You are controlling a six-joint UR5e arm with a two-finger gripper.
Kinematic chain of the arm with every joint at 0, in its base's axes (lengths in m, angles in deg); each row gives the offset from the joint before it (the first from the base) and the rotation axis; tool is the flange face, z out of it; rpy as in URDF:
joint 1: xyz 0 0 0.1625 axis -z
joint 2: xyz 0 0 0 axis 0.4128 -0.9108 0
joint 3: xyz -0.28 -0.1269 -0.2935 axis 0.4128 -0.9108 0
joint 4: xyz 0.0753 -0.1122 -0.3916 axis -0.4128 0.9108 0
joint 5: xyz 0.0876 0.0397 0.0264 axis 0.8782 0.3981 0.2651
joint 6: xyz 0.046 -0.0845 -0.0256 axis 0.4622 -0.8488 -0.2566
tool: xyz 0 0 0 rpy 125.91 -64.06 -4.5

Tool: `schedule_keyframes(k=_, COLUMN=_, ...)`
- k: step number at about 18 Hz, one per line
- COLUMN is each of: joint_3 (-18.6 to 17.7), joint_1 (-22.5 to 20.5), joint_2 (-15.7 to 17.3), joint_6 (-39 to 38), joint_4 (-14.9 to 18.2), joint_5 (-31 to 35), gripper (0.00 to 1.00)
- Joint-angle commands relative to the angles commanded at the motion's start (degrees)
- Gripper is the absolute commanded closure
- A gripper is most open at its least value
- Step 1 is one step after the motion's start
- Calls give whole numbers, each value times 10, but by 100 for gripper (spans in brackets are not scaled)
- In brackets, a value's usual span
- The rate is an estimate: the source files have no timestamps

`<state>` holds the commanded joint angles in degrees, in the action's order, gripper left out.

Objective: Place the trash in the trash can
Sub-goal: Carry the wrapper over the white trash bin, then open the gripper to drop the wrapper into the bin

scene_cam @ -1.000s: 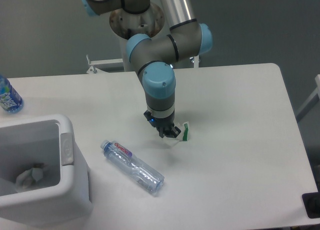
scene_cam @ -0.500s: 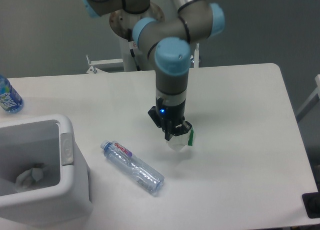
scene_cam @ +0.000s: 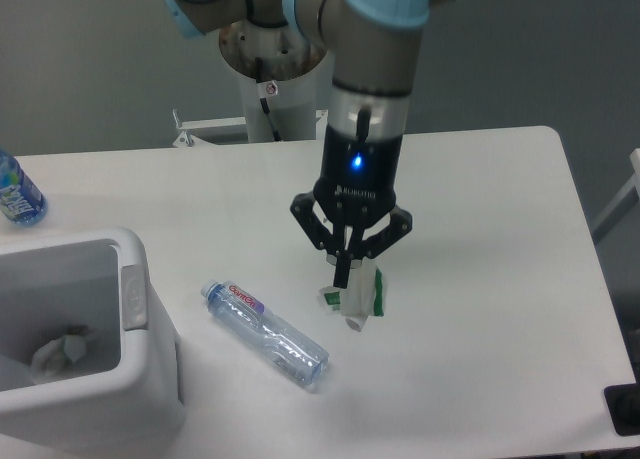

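Note:
My gripper (scene_cam: 344, 276) is shut on the crumpled white paper wrapper with a green strip (scene_cam: 357, 299) and holds it in the air above the middle of the table. The clear plastic bottle with a red-lettered label (scene_cam: 264, 332) lies on its side on the table, to the lower left of the gripper. The white trash can (scene_cam: 85, 404) stands at the front left, with a grey tab (scene_cam: 133, 298) on its right side and some crumpled paper (scene_cam: 57, 351) inside.
A blue-labelled bottle (scene_cam: 16, 193) stands at the table's far left edge. The arm's base (scene_cam: 270, 54) is behind the table's back edge. A dark object (scene_cam: 624, 407) sits at the front right corner.
The gripper has risen from the table with the wrapper in it, lifting it clear of the surface. The arm has come up toward the camera. The bottle has not moved.

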<state>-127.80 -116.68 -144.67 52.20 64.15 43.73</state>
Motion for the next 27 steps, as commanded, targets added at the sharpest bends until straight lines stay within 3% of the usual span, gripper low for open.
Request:
schedule_keyframes(k=4, joint_3=-1, joint_1=29, joint_2=11, joint_6=-69, joint_4=-2, joint_5=-21, gripper=100)
schedule_keyframes(k=10, joint_3=-1, joint_1=83, joint_2=12, joint_6=-115, joint_4=-2, joint_5=-21, gripper=100)
schedule_keyframes(k=22, joint_3=-15, joint_1=193, joint_2=0, joint_6=-133, joint_4=-2, joint_5=-21, gripper=99)
schedule_keyframes(k=23, joint_3=-15, joint_1=197, joint_2=-2, joint_6=-130, joint_4=-2, joint_5=-21, gripper=89)
schedule_keyframes(k=24, joint_3=-18, joint_1=198, joint_2=-4, joint_6=-126, joint_4=-4, joint_5=-21, gripper=58)
schedule_keyframes(k=25, joint_3=-19, joint_1=200, joint_2=-8, joint_6=-114, joint_4=-7, joint_5=-18, gripper=17)
schedule_keyframes(k=26, joint_3=-20, joint_1=200, joint_2=-8, joint_6=-109, joint_4=-4, joint_5=-17, gripper=0)
schedule_keyframes(k=27, joint_3=-19, joint_1=200, joint_2=-8, joint_6=-111, joint_4=-3, joint_5=-17, gripper=0)
